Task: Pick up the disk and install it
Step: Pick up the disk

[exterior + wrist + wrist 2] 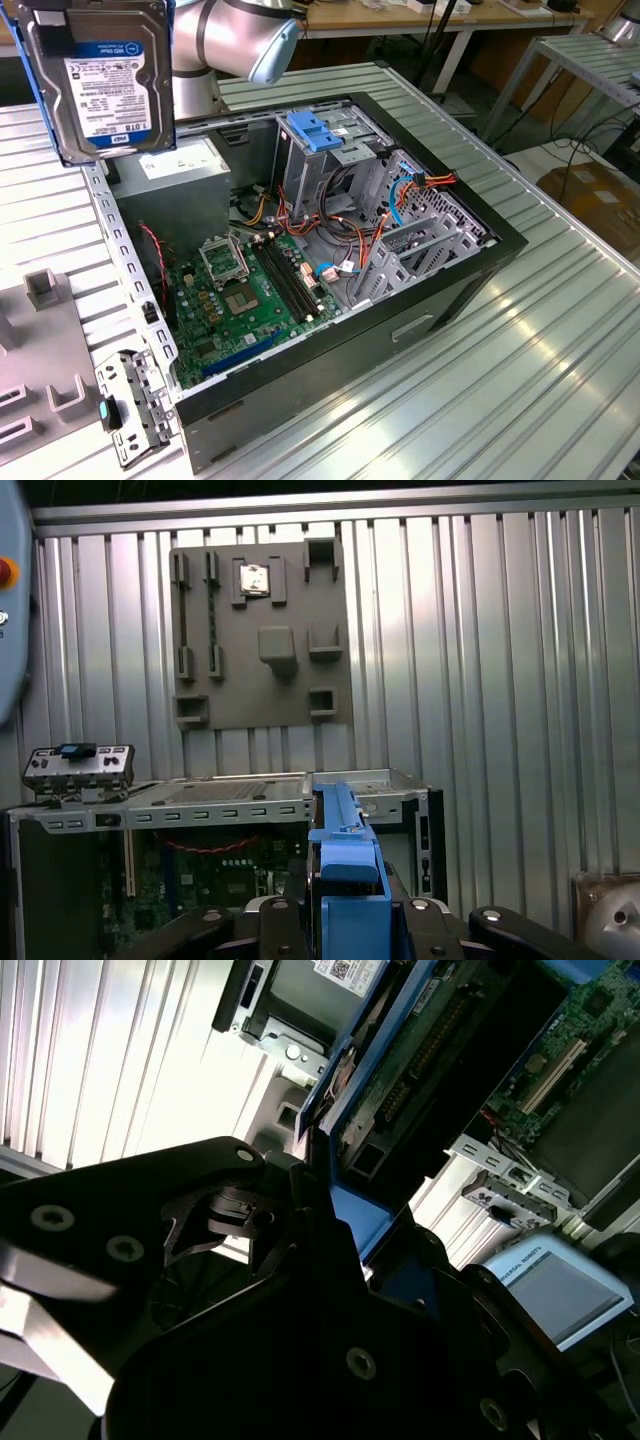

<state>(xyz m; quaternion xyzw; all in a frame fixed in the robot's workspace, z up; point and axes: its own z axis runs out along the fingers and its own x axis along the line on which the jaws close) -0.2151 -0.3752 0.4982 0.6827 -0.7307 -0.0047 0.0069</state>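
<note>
The gripper [345, 925] is clamped on the blue-railed disk [100, 85], which stands on edge between the jaws, long axis running straight out from them, held well apart from the open case [500, 245] and its drive cage [300, 170] ahead.

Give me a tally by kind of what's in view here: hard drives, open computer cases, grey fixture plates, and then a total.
Hard drives: 1, the disk, held in the gripper
Open computer cases: 1
Grey fixture plates: 1
Total: 3
</note>
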